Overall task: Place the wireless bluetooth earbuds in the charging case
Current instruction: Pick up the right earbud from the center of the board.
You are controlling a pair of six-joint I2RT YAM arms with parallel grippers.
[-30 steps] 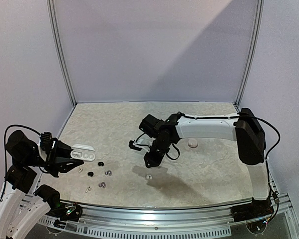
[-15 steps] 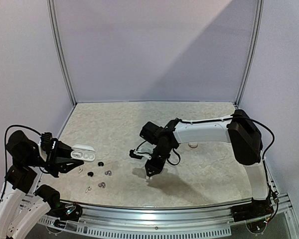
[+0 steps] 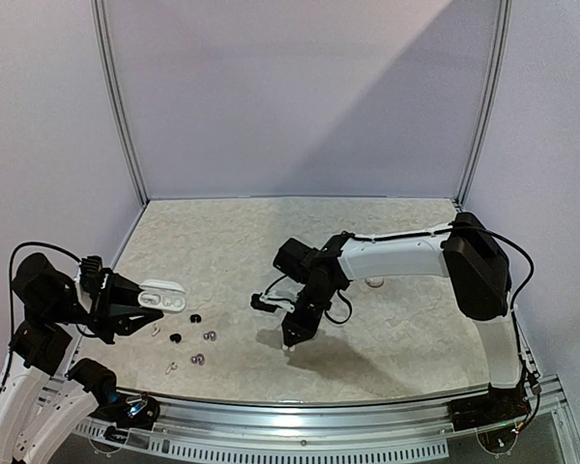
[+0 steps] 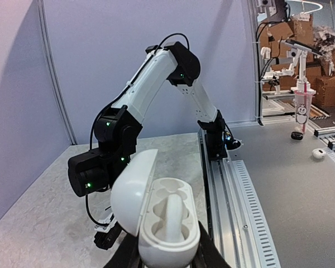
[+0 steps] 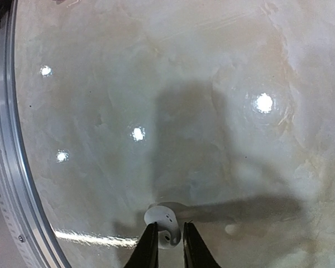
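Top view: from high behind both bases, facing forward and down; far, whole table [image 3: 222,242] up to back wall [image 3: 300,97].
Left wrist view: low at left edge, facing across toward right arm [image 4: 156,72]; very near open charging case [image 4: 164,223].
Right wrist view: facing straight down, very near table, white earbud [image 5: 161,218] at bottom edge.
Shared: right arm and charging case, in top and left wrist views.

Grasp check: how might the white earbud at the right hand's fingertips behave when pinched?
The white rounded earbud looks smooth and curved, so it may squirt from the right hand. Tiny, probably light, it could skid on the glossy table.
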